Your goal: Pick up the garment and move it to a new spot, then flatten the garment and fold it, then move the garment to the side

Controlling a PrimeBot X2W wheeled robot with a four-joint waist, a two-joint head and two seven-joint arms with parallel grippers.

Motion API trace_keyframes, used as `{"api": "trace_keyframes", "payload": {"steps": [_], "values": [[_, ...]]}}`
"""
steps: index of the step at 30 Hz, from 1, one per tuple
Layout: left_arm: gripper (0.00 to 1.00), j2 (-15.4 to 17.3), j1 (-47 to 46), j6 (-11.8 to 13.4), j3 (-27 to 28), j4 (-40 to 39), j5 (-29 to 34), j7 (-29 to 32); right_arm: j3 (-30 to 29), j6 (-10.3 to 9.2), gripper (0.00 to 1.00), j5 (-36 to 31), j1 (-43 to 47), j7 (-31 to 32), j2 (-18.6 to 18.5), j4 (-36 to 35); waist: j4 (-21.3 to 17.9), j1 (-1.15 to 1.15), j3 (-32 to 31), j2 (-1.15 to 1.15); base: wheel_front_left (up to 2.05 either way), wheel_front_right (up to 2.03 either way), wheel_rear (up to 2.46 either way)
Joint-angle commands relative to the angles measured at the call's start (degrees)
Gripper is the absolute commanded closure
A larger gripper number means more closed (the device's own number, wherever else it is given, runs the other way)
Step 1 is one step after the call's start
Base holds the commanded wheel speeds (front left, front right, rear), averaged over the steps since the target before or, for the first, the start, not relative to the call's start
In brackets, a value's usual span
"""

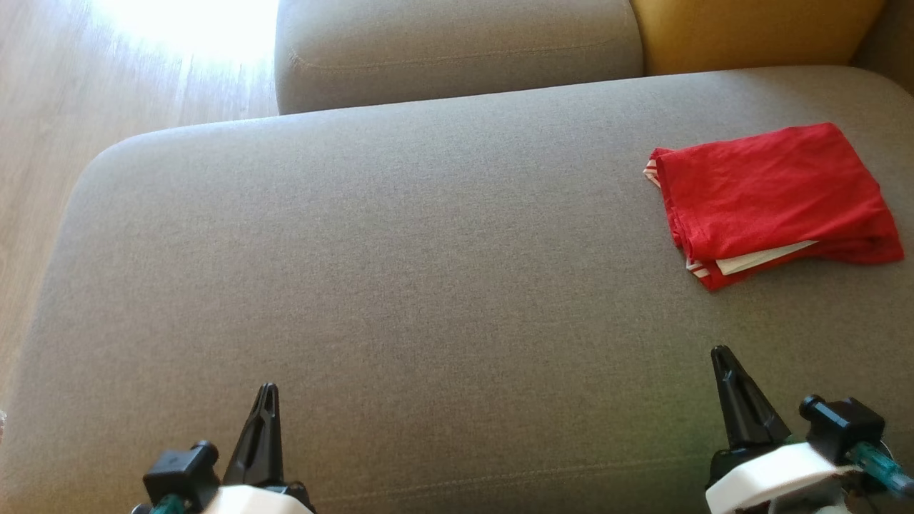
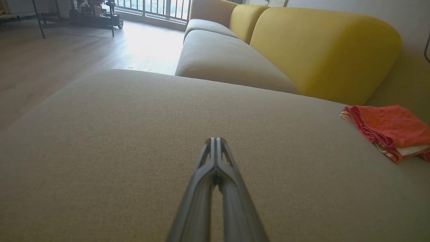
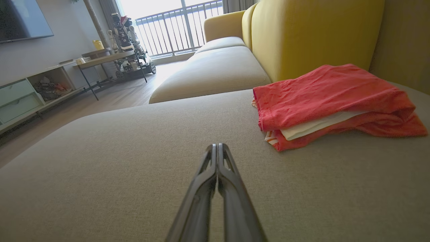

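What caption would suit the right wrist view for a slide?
Folded red garment lies on the grey sofa seat near the yellow backrest; the shut right hand holds nothing.

A wide grey cushion (image 1: 400,285) spans the foreground, plain-woven, with a stitched line near its front edge. Beyond it lies a second grey cushion (image 1: 457,50), a narrow gap between the two. Yellow backrests (image 3: 302,33) rise along the far side. Pale wood floor (image 1: 107,93) runs off to the left, washed by bright glare. In the right wrist view a railing (image 3: 178,27) stands before a bright window. A thin-legged table (image 3: 107,57) bears a yellow object (image 3: 98,44), with a wheeled machine (image 3: 129,40) behind it. A low cabinet (image 3: 20,97) sits under a dark screen (image 3: 23,18).
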Motion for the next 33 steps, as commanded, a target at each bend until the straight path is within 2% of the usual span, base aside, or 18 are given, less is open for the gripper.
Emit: {"api": "trace_keyframes", "payload": {"steps": [1,33], "values": [[1.00,0.45,-2.81,-0.31,0.77,-1.59,-1.47,0.28,0.05,0.00,1.00,1.68,-2.42,0.38,-0.31,-1.61,0.02,0.00,0.01,0.00,0.00,0.00,0.00],[1.00,1.35,-7.00,-3.13,3.80,1.55,-23.94,4.53,-0.12,-0.01,1.00,24.86,-4.97,5.21,-0.78,-0.26,0.61,0.00,0.35,0.00,0.00,0.00,0.00]]}}
